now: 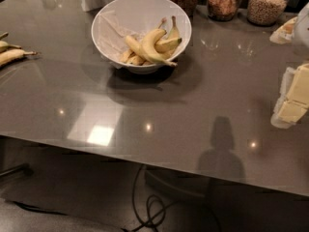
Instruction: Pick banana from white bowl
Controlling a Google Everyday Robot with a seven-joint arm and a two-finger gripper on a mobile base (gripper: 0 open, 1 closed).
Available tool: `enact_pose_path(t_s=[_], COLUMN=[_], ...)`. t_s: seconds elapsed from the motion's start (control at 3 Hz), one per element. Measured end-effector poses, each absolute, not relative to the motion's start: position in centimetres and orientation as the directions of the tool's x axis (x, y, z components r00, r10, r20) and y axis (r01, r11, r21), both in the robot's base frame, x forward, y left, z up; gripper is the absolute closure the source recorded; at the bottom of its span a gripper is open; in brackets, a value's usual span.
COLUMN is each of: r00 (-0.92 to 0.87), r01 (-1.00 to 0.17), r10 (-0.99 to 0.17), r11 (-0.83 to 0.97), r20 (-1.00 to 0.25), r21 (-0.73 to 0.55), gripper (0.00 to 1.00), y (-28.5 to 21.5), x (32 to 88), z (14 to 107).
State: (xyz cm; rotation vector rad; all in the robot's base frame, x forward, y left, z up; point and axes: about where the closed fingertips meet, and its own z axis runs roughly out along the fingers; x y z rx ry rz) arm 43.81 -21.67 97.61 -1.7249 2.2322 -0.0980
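This looks like an office snack kitchen or pantry corner. A glossy grey desk point(159, 110) carries a white bowl point(145, 8) of bananas point(152, 45). More bananas point(12, 54) lie at its left edge, and glass jars point(224, 1) of dry food line the far side. Cables point(149, 207) trail on the near floor. The pincer point(292, 98) sits at the right edge.

Scene is dim with a warm cast. The glossy grey-brown tabletop point(203, 100) mirrors overhead lamps as small bright spots near centre, near left and near right, plus one pale square glare patch near left. The round white bowl point(145, 8) casts a broad dark shadow toward the near side. The pale gripper point(288, 105) sits at the right edge, brightest there.
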Motion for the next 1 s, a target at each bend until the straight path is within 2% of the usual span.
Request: enact_pose_path(t_s=[1.0], r00=[-0.221], r01=[-0.931], r10=[-0.953], r11=[0.270], r20=[-0.207], r21=[-0.245], gripper=[0.00], y=[-23.5], x=[43.2], z=[100.1])
